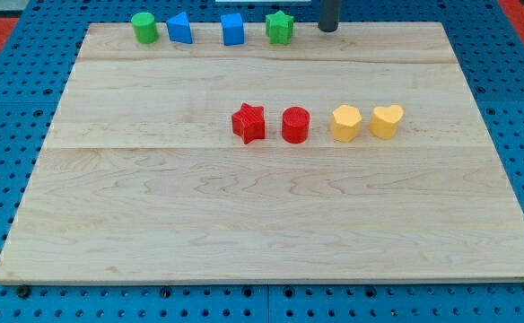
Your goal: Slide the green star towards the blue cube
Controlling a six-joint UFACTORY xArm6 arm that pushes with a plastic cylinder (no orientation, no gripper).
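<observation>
My tip [328, 30] is hovering at the far edge of the bench [262, 224], just right of the green star [280, 28] and not touching it. This rod is carrying no fingers, so nothing is being gripped. The green star is sitting in the far row, with the blue cube [232, 30] just to its left, then a blue triangular block [179, 28] and a green cylinder [143, 27]. Mid-bench, a red star [248, 123], red cylinder [295, 125], yellow pentagon-like block [345, 123] and yellow heart [387, 120] are lying in a row.
</observation>
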